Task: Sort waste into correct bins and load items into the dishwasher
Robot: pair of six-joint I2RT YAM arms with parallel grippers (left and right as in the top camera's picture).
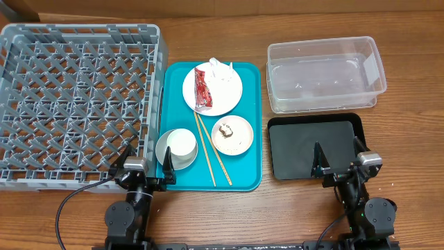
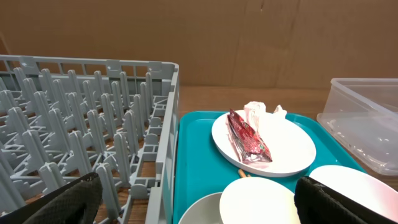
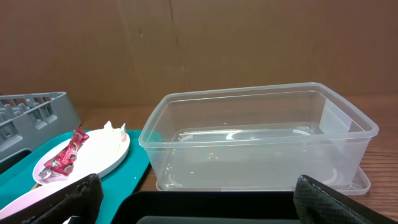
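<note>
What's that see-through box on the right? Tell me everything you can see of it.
The clear tub is a rectangular box of transparent plastic with rounded corners, a thickened rim and its lid lying flat underneath. It stands upright on the wooden table, open side up, and looks empty; light glints off its floor. One short end wall carries a frosted patch. It lies right of the teal tray and just behind the black tray; whether it touches that one cannot be told.
</note>
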